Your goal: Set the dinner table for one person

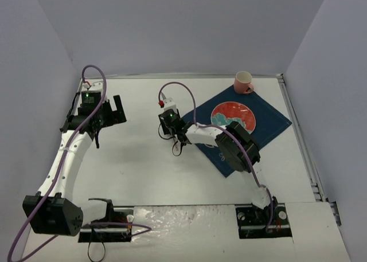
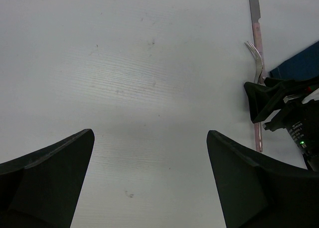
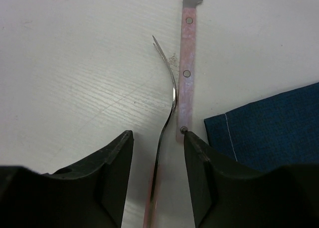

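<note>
Watching all three feeds, I start with the bench (image 1: pixel 143 176): it runs under the cloth (image 1: pixel 269 121) and out past it on every side, with most of its bare white to the cloth's left. The plate (image 1: pixel 232 116) sits on the cloth near its middle, and the mug (image 1: pixel 243 82) stands at the cloth's far corner.

The left pincer (image 2: pixel 149 138) hangs well to the left of the cloth with its jaws spread wide over bare bench and nothing between them, so I expect no trouble from it.

The right pincer (image 3: pixel 158 134) is down just off the cloth's left corner, jaws apart and straddling a handle without clamping it. The knife (image 3: pixel 188 73) lies between that handle and the cloth. The fork (image 3: pixel 172 93) is just beside the knife, on the side away from the cloth, and its handle runs between the jaws.

My worry is the cloth-side jaw. Its tip is right at the knife's handle end, so a squeeze could catch the knife too and drag it, or shove it under the cloth's hem. The fork is thin and curved, so I'd guess it may roll or pivot in a loose pinch. A swing toward the cloth could then clip the plate.
</note>
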Action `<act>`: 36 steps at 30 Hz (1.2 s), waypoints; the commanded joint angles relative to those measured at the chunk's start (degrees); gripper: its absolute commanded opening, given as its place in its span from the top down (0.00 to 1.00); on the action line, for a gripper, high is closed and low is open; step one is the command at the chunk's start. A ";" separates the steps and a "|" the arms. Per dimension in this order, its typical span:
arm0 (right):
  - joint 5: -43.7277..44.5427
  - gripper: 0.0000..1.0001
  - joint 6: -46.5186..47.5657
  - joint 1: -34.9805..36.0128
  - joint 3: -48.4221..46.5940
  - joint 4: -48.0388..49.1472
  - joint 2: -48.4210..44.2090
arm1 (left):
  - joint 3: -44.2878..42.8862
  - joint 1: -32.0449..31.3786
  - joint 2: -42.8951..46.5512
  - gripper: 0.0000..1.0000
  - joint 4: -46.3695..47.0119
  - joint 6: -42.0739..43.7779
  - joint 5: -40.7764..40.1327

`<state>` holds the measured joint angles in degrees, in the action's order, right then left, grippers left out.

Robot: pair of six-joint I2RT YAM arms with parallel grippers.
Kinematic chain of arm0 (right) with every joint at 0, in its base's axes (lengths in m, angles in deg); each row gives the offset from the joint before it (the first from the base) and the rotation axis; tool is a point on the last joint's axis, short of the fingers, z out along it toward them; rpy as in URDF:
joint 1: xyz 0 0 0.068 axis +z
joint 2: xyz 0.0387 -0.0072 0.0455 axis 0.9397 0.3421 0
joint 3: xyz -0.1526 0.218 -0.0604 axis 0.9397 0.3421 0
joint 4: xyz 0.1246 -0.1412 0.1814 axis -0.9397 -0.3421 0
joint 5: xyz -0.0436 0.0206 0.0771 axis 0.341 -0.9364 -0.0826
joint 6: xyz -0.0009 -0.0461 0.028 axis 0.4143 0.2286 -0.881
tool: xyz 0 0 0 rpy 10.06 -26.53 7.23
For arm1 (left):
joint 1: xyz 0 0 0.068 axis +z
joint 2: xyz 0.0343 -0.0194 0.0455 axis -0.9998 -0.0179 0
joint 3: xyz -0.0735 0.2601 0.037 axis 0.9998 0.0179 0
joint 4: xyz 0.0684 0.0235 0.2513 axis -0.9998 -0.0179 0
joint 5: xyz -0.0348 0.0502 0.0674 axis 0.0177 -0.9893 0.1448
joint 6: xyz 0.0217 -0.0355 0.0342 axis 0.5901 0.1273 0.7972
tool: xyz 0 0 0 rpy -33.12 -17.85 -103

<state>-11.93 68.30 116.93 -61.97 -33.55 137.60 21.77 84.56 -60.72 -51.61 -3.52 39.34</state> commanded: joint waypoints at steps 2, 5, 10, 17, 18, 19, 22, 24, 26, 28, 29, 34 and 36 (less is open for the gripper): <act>3.17 0.65 -1.68 0.44 -3.14 2.14 0.71 | -0.70 0.64 1.80 0.06 2.07 -0.41 0.17; 3.59 0.73 -1.76 0.44 -3.02 2.42 0.98 | -0.70 0.74 1.80 0.07 2.09 -0.49 0.41; 2.14 1.00 -1.60 0.35 -2.11 3.09 0.26 | -0.61 0.88 1.89 0.07 2.16 -0.40 0.41; -5.28 1.00 -2.29 0.35 2.09 3.76 -4.94 | -0.61 0.90 1.89 0.07 2.16 -0.15 0.50; -7.62 1.00 -2.76 0.20 3.08 3.67 -6.51 | -0.61 0.90 1.89 0.07 2.18 -0.14 0.55; -9.90 1.00 -3.25 0.02 4.18 3.52 -8.06 | -0.61 0.90 1.89 0.07 2.21 -0.14 0.61; -19.79 1.00 -5.71 -1.04 7.35 3.17 -11.73 | -0.61 0.95 1.80 0.07 2.24 -0.09 0.99; -27.41 1.00 -7.86 -1.95 8.32 2.92 -12.29 | -0.58 1.02 1.77 0.07 2.33 -0.14 1.18; -35.24 1.00 -9.75 -2.29 10.12 3.35 -12.24 | -0.44 1.08 1.71 0.07 2.51 -0.14 1.55; -41.47 1.00 -10.87 -2.29 12.30 4.88 -11.85 | -0.43 1.08 1.53 0.07 2.42 -0.05 1.64; -42.57 1.00 -11.62 -2.36 13.25 5.39 -11.48 | -0.43 1.08 1.47 0.07 2.42 -0.05 1.64; -46.95 1.00 -10.47 -3.25 13.91 4.68 -8.38 | -0.35 1.08 1.27 0.07 2.60 -0.05 1.82; -47.05 0.95 -9.43 -3.70 13.91 4.47 -7.20 | -0.35 1.08 1.19 0.07 2.62 -0.05 1.91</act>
<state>-52.66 58.09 114.09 -47.64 -30.67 129.26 21.77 85.29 -60.72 -51.57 -3.52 40.73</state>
